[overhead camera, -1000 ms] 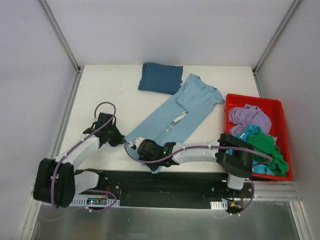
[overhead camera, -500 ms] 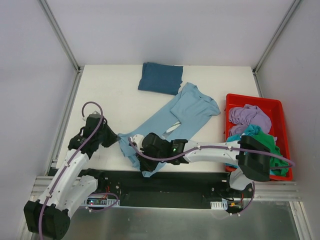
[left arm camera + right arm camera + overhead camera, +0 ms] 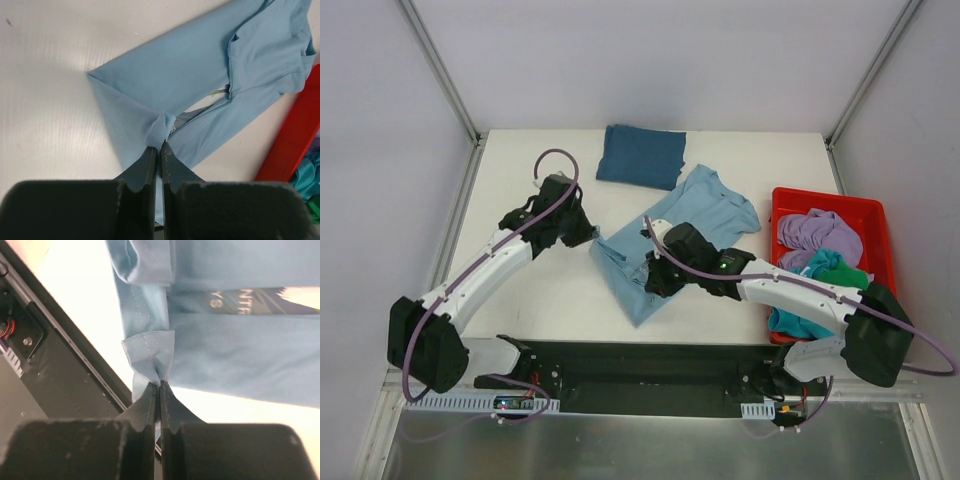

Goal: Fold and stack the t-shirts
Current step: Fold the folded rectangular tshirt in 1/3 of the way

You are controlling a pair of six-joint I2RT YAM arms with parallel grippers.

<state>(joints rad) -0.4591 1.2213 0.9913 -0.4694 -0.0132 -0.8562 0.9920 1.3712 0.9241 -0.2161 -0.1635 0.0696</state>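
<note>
Left gripper [image 3: 588,236]: pinched tight on a bunched corner of the light sky-blue cotton t-shirt [image 3: 705,205], at the shirt's 9 o'clock edge. The left wrist view shows cloth puckered right at the tips.

The shirt lies mid-table, collar end flat toward 1 o'clock, near end doubled over and rumpled.

Right gripper [image 3: 656,282]: clamped likewise on a hemmed corner at the shirt's 6 o'clock.

My read: both hold the hem end so it can be carried over toward the collar, so this is a fold in progress.

The folded dark teal-blue t-shirt [image 3: 642,157] sits at the table's 12 o'clock, just beside the blue shoulder, probably the stack base.

The red plastic bin [image 3: 825,196] at 3 o'clock holds the lilac and green tees, and the blue sleeve is near its wall.

Room: the bare white table [image 3: 520,180] at 9–10 o'clock is open. The black rail at 6 o'clock leaves the right gripper little margin.
</note>
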